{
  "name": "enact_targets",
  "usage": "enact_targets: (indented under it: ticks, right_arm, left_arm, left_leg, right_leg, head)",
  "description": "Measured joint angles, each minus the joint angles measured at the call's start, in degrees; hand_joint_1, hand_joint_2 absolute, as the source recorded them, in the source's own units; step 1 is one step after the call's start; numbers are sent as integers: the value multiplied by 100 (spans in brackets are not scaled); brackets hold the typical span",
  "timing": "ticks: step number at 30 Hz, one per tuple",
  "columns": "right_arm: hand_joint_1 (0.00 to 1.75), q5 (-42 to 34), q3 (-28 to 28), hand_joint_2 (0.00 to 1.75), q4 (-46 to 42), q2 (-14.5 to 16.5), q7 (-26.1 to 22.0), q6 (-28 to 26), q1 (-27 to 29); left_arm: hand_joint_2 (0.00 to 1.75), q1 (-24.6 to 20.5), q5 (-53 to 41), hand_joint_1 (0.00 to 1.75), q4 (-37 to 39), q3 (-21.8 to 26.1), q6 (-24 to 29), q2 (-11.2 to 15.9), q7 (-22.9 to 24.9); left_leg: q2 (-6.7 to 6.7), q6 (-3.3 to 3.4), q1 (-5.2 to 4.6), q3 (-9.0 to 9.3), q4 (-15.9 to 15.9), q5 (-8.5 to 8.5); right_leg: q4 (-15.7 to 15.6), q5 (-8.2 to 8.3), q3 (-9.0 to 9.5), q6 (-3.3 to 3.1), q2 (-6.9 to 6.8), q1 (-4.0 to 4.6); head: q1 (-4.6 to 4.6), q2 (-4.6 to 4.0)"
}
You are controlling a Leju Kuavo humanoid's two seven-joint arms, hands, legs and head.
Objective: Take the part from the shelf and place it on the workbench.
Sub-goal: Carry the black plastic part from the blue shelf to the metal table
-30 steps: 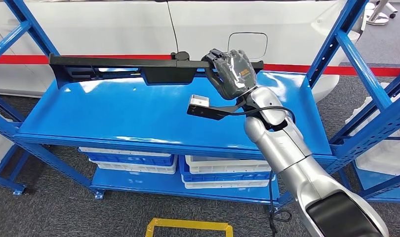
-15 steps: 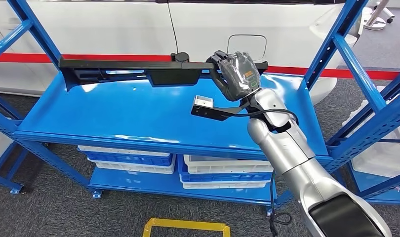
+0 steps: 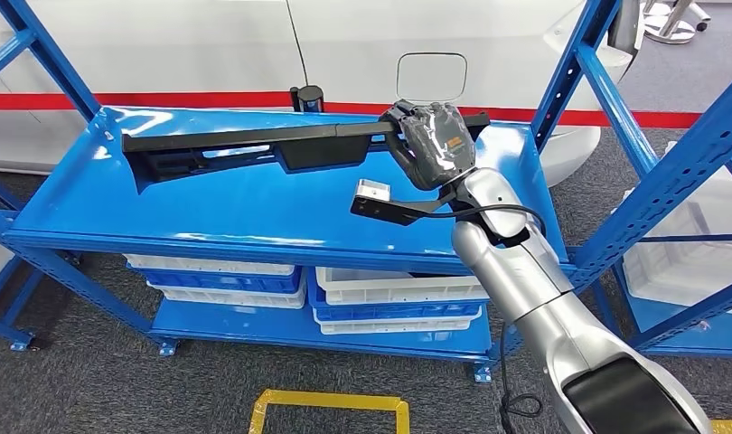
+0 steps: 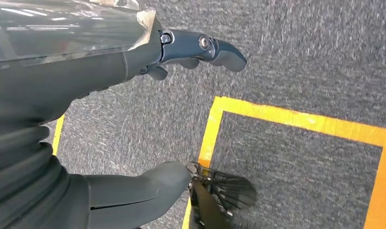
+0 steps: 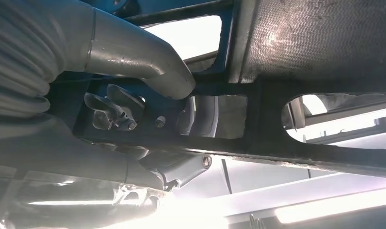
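The right robot hand (image 3: 435, 140) is gripping the long black part (image 3: 281, 147) near its right end, fingers wrapping around the bar; in the right wrist view the thumb (image 5: 148, 62) is pressing against the part's frame (image 5: 258, 119). The part is stretching from the hand toward 9 o'clock above the blue shelf (image 3: 254, 203), its left end sitting lower, close to the shelf surface; whether it is touching there cannot be told. A small black knob (image 3: 307, 97) is standing at the shelf's back edge, at 12 o'clock from the part's middle. Bins (image 3: 398, 298) are sitting on the lower level. A white car (image 3: 254, 45) is standing behind the shelf. The left robot hand (image 4: 110, 109) is hanging over grey carpet with yellow tape (image 4: 296, 119), fingers apart and holding nothing.
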Motion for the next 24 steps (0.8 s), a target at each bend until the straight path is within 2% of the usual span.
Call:
enact_targets:
  ticks: [1, 4, 5, 6, 8, 9, 10, 11, 12, 13, 14, 15, 16, 17, 18, 20, 21, 22, 24]
  right_arm:
    - [175, 3, -14, 175, 0, -5, 1, 2, -2]
    - [175, 8, -39, 175, 1, -18, 3, 5, -4]
    - [175, 8, -49, 175, 3, -26, 3, 5, -5]
    - [175, 9, -62, 175, 4, -38, 3, 5, -8]
    - [175, 9, -92, 175, 11, -69, 3, 5, -5]
    - [175, 9, -103, 175, 17, -83, 4, 5, 6]
    - [175, 13, -112, 175, 24, -96, 5, 5, 22]
    - [175, 19, -118, 175, 30, -109, 9, 4, 39]
    - [175, 27, -125, 175, 33, -122, 15, 2, 51]
    - [175, 36, -132, 175, 33, -133, 23, 1, 57]
    - [175, 42, -142, 175, 32, -143, 33, -2, 58]
    - [175, 46, -151, 175, 30, -148, 42, -4, 60]
    - [175, 49, -161, 175, 29, -155, 48, -9, 63]
    - [175, 51, -169, 175, 28, -166, 52, -16, 67]
    - [175, 54, -174, 175, 28, -175, 55, -22, 73]
    - [175, 59, -178, 175, 28, -189, 61, -36, 79]
    - [175, 66, -178, 175, 28, -187, 64, -43, 81]
    - [175, 74, -177, 175, 27, -185, 67, -49, 85]
    - [175, 89, -176, 175, 26, -183, 69, -56, 111]
  left_arm:
    - [175, -9, -5, 0, -1, 0, -5, 1, 0]
    - [175, -19, -18, 0, -2, 0, -8, -7, 0]
    - [175, -21, -19, 0, -2, 0, -9, -9, -1]
    - [175, -25, -21, 0, -2, 0, -9, -10, -2]
    - [175, -32, -29, 0, -2, -1, -12, -14, -4]
    - [175, -33, -33, 0, -2, -1, -14, -15, -5]
    - [175, -33, -37, 0, -2, -1, -15, -19, -6]
    - [175, -32, -45, 0, -2, -1, -16, -22, -5]
    - [175, -32, -56, 0, -2, -1, -18, -26, -5]
    - [175, -33, -70, 0, -2, -1, -20, -30, -4]
    - [175, -34, -83, 0, -2, -1, -22, -33, -4]
    - [175, -37, -91, 0, -2, -1, -24, -36, -4]
    - [175, -41, -95, 0, -2, -1, -26, -36, -4]
    - [175, -44, -97, 0, -2, -1, -27, -39, -4]
    - [175, -46, -97, 0, -2, -1, -28, -42, -4]
    - [175, -45, -99, 0, -2, -1, -29, -41, -3]
    - [175, -44, -101, 0, -2, -1, -29, -39, 1]
    - [175, -44, -102, 0, -2, -1, -29, -37, 4]
    - [175, -43, -102, 0, -2, 0, -29, -36, 11]
  left_leg:
    - [2, 31, -31, 86, -162, 36]
    - [18, 67, -64, 73, -263, 155]
    - [26, 92, -55, 62, -306, 227]
    - [35, 114, -40, 39, -347, 301]
    - [46, 142, -29, -55, -379, 411]
    - [49, 143, -28, -114, -376, 452]
    - [51, 136, -27, -170, -373, 491]
    - [52, 126, -25, -218, -370, 525]
    - [52, 110, -22, -257, -366, 556]
    - [52, 91, -19, -288, -360, 581]
    - [53, 65, -23, -315, -352, 601]
    - [54, 33, -27, -335, -347, 624]
    - [53, 2, -33, -347, -339, 644]
    - [51, -30, -39, -358, -337, 664]
    - [48, -64, -39, -362, -341, 687]
    - [35, -122, -18, -412, -282, 630]
    - [25, -151, -7, -477, -140, 488]
    - [12, -175, 6, -577, 109, 276]
    - [-13, -225, 21, -838, 846, -206]
  right_leg:
    - [-1, 25, -5, 25, -5, 7]
    - [-28, 102, -28, 135, -20, -11]
    - [26, 55, -72, 155, -22, -14]
    - [186, -67, -151, 156, -23, -12]
    - [877, -495, -420, 128, -25, -37]
    - [1270, -687, -540, 135, -25, -58]
    - [1540, -810, -592, 164, -26, -78]
    - [1599, -849, -532, 212, -27, -98]
    - [1412, -809, -346, 270, -31, -115]
    - [1028, -728, -57, 325, -41, -133]
    - [585, -673, 251, 353, -54, -145]
    - [246, -608, 483, 357, -58, -136]
    - [26, -582, 618, 340, -61, -123]
    - [-46, -581, 652, 306, -54, -103]
    - [-41, -551, 630, 268, -46, -89]
    - [-83, -505, 600, 157, -49, -146]
    - [-99, -463, 574, 90, -53, -171]
    - [-110, -421, 541, 30, -57, -190]
    - [-107, -351, 448, -29, -59, -170]
  head:
    - [5, 0]
    - [3, 0]
    - [5, 0]
    - [8, 0]
    - [19, 0]
    - [22, 0]
    - [23, 0]
    - [24, 0]
    - [26, 0]
    - [27, 0]
    - [28, 0]
    - [22, 0]
    - [22, 0]
    - [22, 0]
    - [21, 0]
    - [26, 0]
    - [23, 0]
    - [20, 0]
    - [16, 0]
